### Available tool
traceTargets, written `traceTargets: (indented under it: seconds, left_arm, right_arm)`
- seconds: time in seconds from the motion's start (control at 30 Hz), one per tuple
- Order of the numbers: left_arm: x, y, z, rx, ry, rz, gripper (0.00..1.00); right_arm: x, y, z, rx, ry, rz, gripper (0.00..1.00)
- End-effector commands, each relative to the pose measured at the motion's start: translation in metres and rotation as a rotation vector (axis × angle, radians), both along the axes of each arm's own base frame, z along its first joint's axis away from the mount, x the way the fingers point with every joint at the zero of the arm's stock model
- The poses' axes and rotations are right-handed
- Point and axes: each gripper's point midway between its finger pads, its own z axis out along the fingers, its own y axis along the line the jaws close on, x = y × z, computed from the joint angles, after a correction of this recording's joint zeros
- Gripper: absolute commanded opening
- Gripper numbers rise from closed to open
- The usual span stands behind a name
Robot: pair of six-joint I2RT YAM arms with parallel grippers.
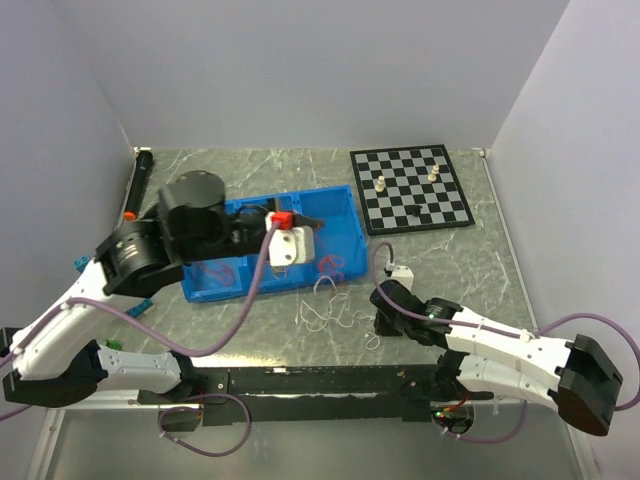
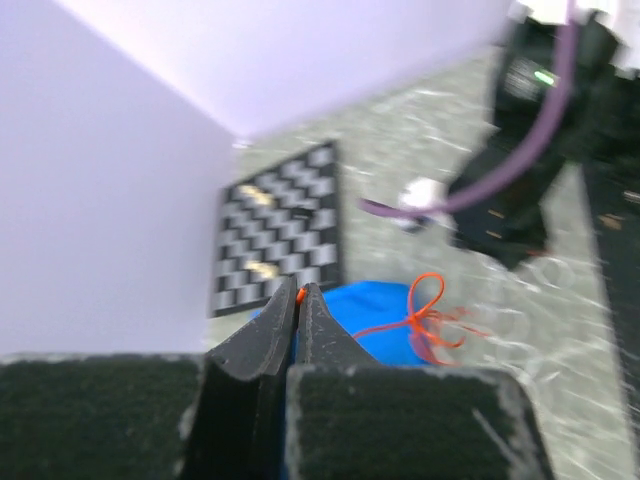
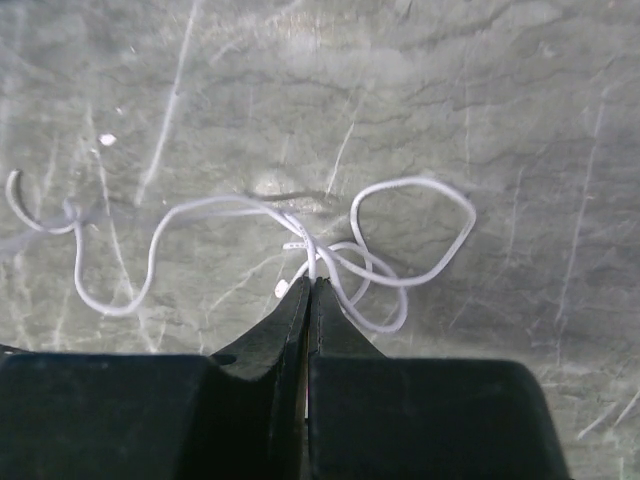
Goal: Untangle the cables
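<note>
A chessboard [image 1: 410, 187] lies by the table's [image 1: 480, 265] far right corner, carrying two pale pieces [image 1: 382, 183] and one dark piece [image 1: 415, 213]. A blue tray [image 1: 340, 212] sits just left of it. A black pen [image 1: 137, 180] lies along the left edge.

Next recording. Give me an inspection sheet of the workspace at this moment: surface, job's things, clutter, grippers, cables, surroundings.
Surface: grey marble-pattern table top.
Job's things: thin white cables lie loose on the table in front of the blue plastic tray; thin red cables lie inside it.
Clutter: black-and-white chessboard with a few pieces, far right; black pen-like stick, far left.
Grippers: left gripper, fingers shut on a thin orange cable; right gripper, fingers shut on one of the thin white cables at the table.
Cables: thick purple hoses run along both arms.
Surroundings: plain pale walls on three sides.
</note>
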Motion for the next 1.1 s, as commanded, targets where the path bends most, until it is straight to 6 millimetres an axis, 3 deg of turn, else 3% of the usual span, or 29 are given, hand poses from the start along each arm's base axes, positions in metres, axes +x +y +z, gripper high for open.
traceTargets:
  seconds: [0.0,0.17,0.27,0.57,0.7,0.77,0.83,0.9,0.93,1.0,1.07]
  left_arm:
    - [0.023,0.037,0.081,-0.191,-0.207,0.194,0.01]
    - [0.044,0.085,0.171,-0.378,-0.396,0.438,0.01]
    - [0.043,0.114,0.216,-0.522,-0.464,0.535,0.01]
    - [0.042,0.178,0.241,-0.680,-0.697,0.791,0.01]
    - [0.067,0.166,0.188,-0.498,-0.601,0.850,0.01]
    - [0.078,0.162,0.143,-0.407,-0.536,0.868,0.01]
    - [0.089,0.161,0.081,-0.301,-0.494,0.900,0.01]
    - [0.103,0.165,0.006,-0.172,-0.442,0.946,0.01]
    - [0.107,0.169,-0.020,-0.131,-0.415,0.960,0.01]
    - [0.117,0.185,-0.058,-0.099,-0.389,1.008,0.01]
    - [0.129,0.200,-0.074,-0.122,-0.368,1.067,0.01]
  right_arm:
    - [-0.002,0.000,-0.008,-0.023,0.003,-0.028,0.00]
    - [-0.011,-0.001,-0.018,-0.055,0.028,-0.043,0.00]
    - [-0.015,-0.001,-0.023,-0.071,0.044,-0.048,0.00]
    - [-0.019,-0.001,-0.025,-0.060,0.050,-0.058,0.00]
    - [-0.016,0.002,-0.019,-0.042,0.034,-0.061,0.00]
    - [-0.015,0.004,-0.014,-0.021,0.020,-0.062,0.00]
    - [-0.013,0.008,-0.009,0.013,0.003,-0.059,0.00]
    - [-0.012,0.009,-0.001,0.035,-0.015,-0.058,0.00]
    - [-0.010,0.009,0.003,0.043,-0.026,-0.057,0.00]
    - [-0.008,0.009,0.012,0.064,-0.052,-0.054,0.00]
    - [-0.008,0.008,0.017,0.079,-0.067,-0.054,0.00]
